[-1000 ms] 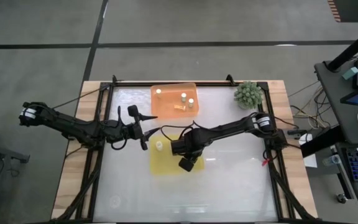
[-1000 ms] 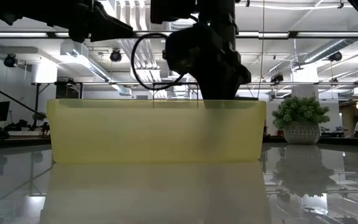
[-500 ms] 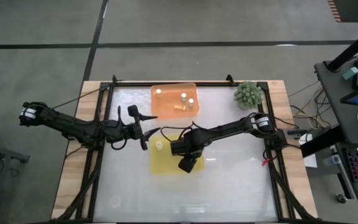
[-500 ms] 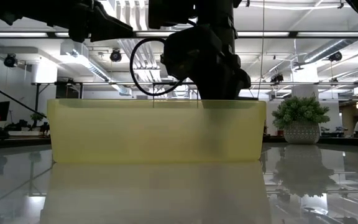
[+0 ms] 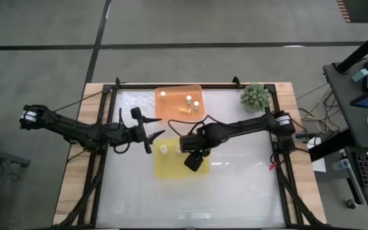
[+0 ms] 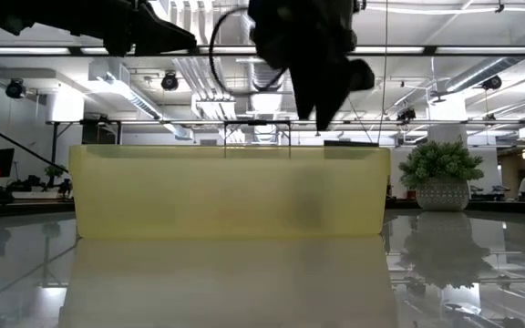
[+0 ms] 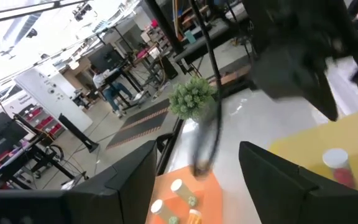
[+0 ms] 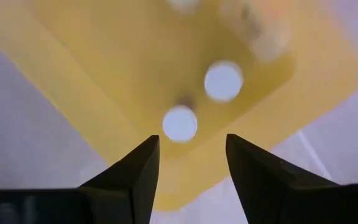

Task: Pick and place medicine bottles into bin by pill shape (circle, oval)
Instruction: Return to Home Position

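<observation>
The medicine bottles are small white-capped cylinders. Three stand and one lies in the orange tray (image 5: 179, 102). At least two bottles stand in the yellow tray (image 5: 171, 167); the right wrist view shows two white caps (image 8: 180, 123) (image 8: 223, 81) there, with blurred ones beyond. My right gripper (image 8: 188, 155) hangs open above the yellow tray, pointing down, with nothing between its fingers; in the low view it (image 6: 320, 109) is clear of the tray's rim. My left gripper (image 5: 153, 138) waits open, held level, left of the yellow tray.
A green spiky plant ball (image 5: 255, 96) in a pot stands at the table's far right corner. The orange tray sits at the far edge, the yellow tray mid-table. Bare glossy table (image 5: 235, 191) lies near the front and to the right.
My right gripper has risen out of the yellow tray and now hangs above its rim. The bottles in the yellow tray stay standing. The left arm has kept still.
</observation>
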{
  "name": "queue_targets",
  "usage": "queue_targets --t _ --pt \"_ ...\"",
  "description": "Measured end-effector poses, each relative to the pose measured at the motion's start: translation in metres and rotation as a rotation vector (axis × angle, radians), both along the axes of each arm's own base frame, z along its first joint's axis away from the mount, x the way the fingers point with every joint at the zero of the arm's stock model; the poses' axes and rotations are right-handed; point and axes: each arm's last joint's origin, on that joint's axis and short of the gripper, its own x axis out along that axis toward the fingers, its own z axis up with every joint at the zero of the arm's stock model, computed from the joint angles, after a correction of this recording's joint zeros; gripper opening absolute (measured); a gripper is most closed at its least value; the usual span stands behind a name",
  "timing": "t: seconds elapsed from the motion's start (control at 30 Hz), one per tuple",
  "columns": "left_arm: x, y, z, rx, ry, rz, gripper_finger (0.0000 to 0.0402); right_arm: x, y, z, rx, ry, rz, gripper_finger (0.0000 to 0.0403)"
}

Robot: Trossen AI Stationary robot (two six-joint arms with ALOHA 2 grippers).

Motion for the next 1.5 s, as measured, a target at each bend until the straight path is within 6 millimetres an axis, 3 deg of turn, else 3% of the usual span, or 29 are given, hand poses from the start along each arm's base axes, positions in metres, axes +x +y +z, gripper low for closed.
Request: queue_targets --t 0.17,0.3,0.43,0.53,0.77,1.03,1.23,1.5 --pt "-0.002 0.0 0.003 -0.007 -0.02 -0.003 0.0212 -0.012 0.009 0.038 -0.191 -0.183 0.089 0.0176" --pt "-0.006 -0.002 0.011 -0.024 -0.073 -0.016 0.0212 -0.022 0.029 0.066 -0.385 -0.356 0.259 0.0171" --pt "-0.014 -0.005 0.016 -0.043 -0.094 -0.044 0.0212 -0.033 0.045 0.082 -0.597 -0.503 0.425 0.0167" --pt "-0.026 -0.009 0.018 -0.053 -0.066 -0.077 0.0212 -0.045 0.043 0.087 -0.659 -0.593 0.49 0.0166" --pt "-0.066 -0.008 0.028 -0.128 -0.101 -0.148 0.0212 -0.076 0.019 0.07 -0.796 -0.791 0.558 0.0166" --pt "-0.085 -0.002 0.004 -0.126 -0.082 -0.152 0.0212 -0.118 -0.019 0.051 -0.76 -1.107 0.517 0.0146" --pt "-0.104 0.004 -0.004 -0.134 -0.162 -0.157 0.019 -0.15 -0.044 0.031 -0.789 -1.143 0.447 0.0123" --pt "-0.123 0.011 -0.018 -0.136 -0.234 -0.161 0.0132 -0.187 -0.058 0.018 -0.771 -1.211 0.453 0.0088"
